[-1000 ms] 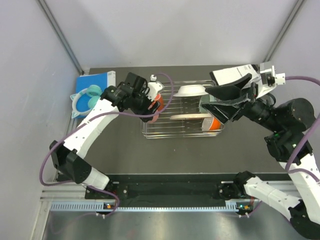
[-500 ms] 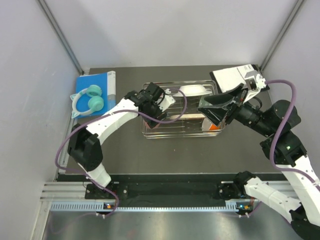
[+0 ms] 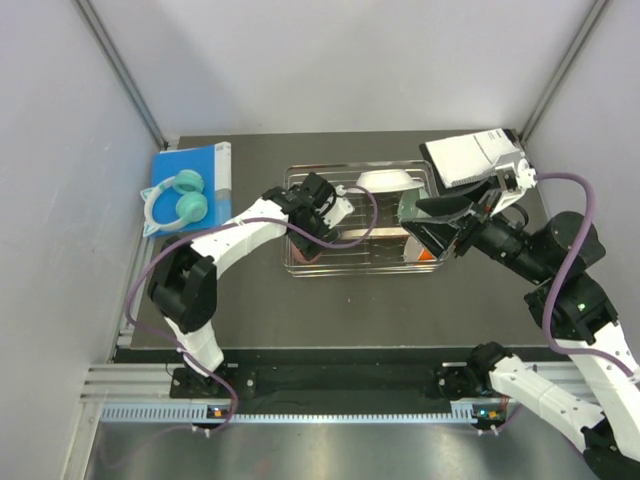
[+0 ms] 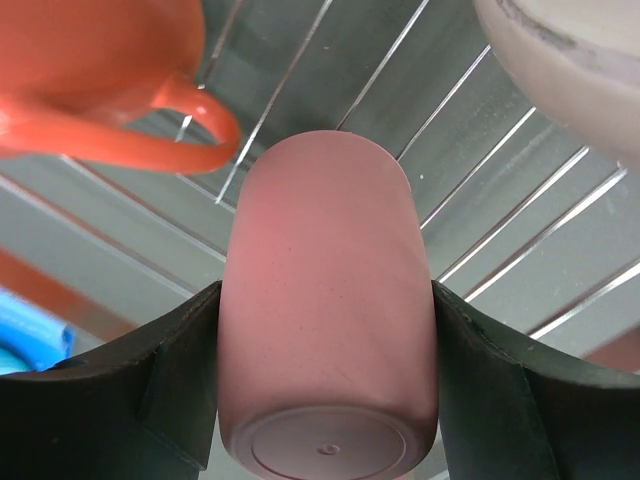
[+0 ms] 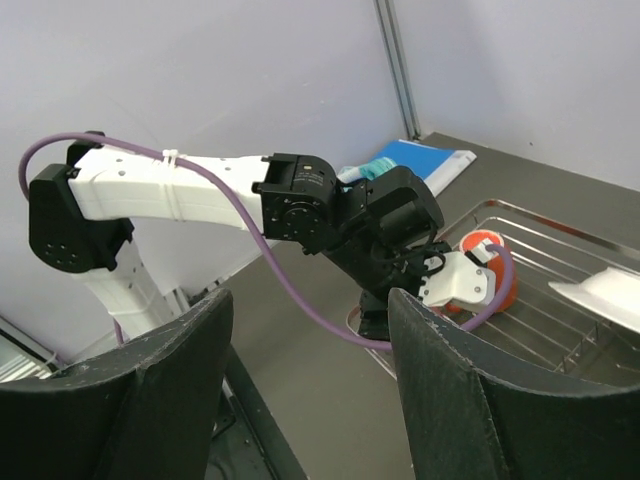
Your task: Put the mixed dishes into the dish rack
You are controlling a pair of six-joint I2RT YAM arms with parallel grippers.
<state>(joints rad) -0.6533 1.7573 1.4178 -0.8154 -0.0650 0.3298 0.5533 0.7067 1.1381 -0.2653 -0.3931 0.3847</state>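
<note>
Dark table (image 3: 250, 300), left fingers (image 4: 170, 390) clamped on pink cup (image 4: 328, 300) over dish rack (image 3: 350, 269), right fingers (image 5: 170, 400) apart, empty.

In the left wrist view the mouth of the pink cup (image 4: 328, 300) points away and is hidden. The picture's edge cuts the orange white-lined mug (image 4: 90, 80) at the top left and a cream dish (image 4: 570, 60) at the top right; which dish, I cannot tell. A blue patch (image 4: 25, 340) at the lower left is blurred. In the top view the right gripper (image 3: 418, 218) covers the right end of the dish rack (image 3: 350, 268), so only a small part of the orange white-lined bowl (image 3: 428, 252) is seen.
</note>
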